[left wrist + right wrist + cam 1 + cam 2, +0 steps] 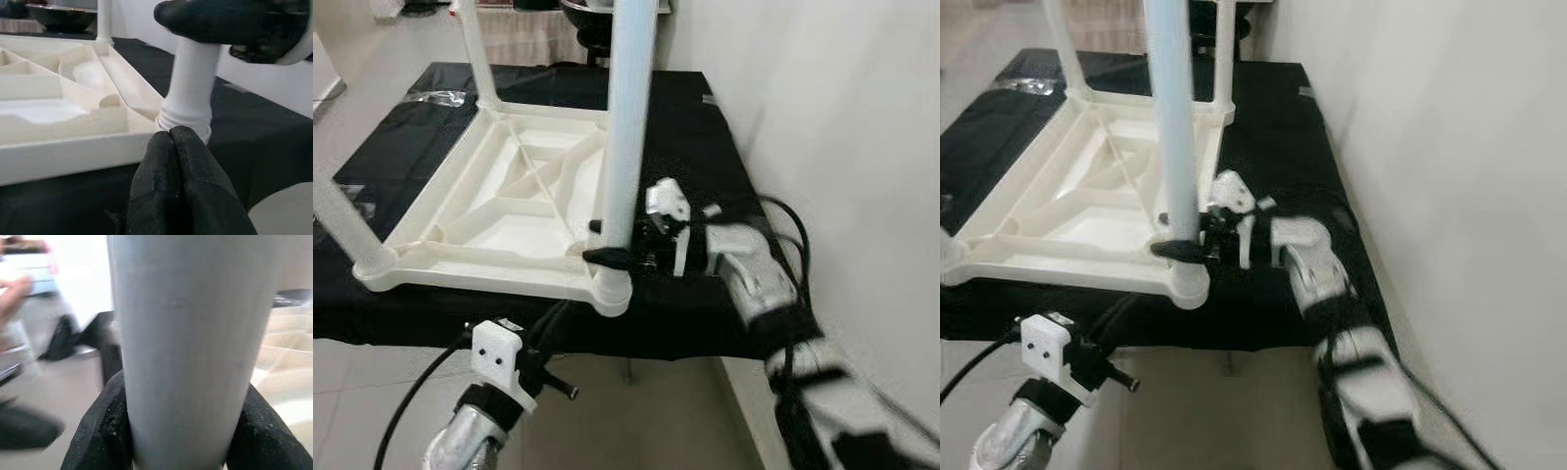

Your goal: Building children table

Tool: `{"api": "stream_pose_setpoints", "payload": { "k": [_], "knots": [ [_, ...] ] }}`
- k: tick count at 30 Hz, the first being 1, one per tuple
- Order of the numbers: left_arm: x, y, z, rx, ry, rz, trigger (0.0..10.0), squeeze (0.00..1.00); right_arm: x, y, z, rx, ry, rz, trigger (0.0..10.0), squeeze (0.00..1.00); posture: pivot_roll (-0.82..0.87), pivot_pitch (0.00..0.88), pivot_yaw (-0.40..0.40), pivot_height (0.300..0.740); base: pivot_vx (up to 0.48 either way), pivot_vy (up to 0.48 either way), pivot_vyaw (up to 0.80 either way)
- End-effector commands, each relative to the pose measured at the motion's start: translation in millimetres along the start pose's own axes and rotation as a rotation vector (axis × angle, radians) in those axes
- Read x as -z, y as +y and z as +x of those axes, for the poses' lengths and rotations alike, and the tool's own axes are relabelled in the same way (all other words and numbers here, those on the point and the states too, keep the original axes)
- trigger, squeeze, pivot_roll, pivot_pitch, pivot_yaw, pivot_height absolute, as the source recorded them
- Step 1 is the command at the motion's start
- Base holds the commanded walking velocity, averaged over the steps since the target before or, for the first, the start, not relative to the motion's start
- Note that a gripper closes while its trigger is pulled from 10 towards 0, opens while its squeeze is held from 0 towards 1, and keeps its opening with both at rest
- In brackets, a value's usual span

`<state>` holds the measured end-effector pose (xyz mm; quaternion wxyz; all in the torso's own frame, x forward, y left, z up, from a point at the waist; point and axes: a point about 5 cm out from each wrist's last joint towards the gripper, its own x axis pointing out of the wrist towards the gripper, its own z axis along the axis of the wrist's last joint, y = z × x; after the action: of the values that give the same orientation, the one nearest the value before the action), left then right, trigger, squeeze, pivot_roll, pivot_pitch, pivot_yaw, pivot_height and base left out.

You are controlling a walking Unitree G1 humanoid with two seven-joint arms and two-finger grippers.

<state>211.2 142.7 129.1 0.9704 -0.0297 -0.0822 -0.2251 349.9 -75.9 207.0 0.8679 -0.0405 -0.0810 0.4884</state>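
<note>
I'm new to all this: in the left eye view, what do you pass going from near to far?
Left gripper → edge of the black cloth → near corner leg clamped by the right gripper → upturned tabletop → far leg.

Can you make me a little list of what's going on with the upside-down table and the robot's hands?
table top: white, upside down on a black cloth
legs: standing up at its corners
near leg: white tube upright in the corner socket closest to the robot
right gripper: shut around the near leg, just above the socket
left gripper: fingers together, low, beside the table edge, pointing at that socket
wall: white, on the robot's right
</note>
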Motion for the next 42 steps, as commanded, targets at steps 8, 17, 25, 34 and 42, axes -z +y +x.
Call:
{"api": "stream_pose_setpoints", "payload": {
  "k": [8, 17, 25, 34, 42],
  "knots": [
    [-0.5, 2.5, 3.4, 0.010, 0.005, -0.004, 10.0, 0.00, 35.0, 62.9, 23.6, 0.343, 0.069, -0.006, 0.0, 0.00, 0.03, 0.185, -0.057, 0.740, 0.000, 0.000, 0.00],
    [-0.4, 5.5, 5.8, -0.016, -0.003, 0.011, 10.0, 0.00, 24.0, 55.8, 30.5, 0.338, 0.062, 0.000, 5.8, 0.00, 0.04, 0.174, -0.062, 0.740, 0.000, 0.000, 0.00],
    [0.8, 6.2, 7.2, -0.008, 0.005, 0.007, 10.0, 0.00, -1.5, 20.4, 21.1, -0.044, 0.006, -0.017, 10.0, 0.19, 0.07, 0.162, -0.067, 0.740, 0.000, 0.000, 0.00],
    [-1.5, 2.0, 3.1, -0.006, 0.005, 0.009, 10.0, 0.00, -13.8, -3.5, 21.8, -0.244, 0.049, -0.043, 10.0, 0.00, 0.11, 0.188, -0.070, 0.740, 0.000, 0.000, 0.00],
    [-7.7, -5.0, -10.2, 0.001, 0.016, 0.001, 10.0, 0.00, -19.8, -8.9, 25.3, -0.393, 0.072, 0.013, 0.0, 0.00, 0.14, 0.241, -0.065, 0.740, 0.000, 0.000, 0.00]
  ]
}}
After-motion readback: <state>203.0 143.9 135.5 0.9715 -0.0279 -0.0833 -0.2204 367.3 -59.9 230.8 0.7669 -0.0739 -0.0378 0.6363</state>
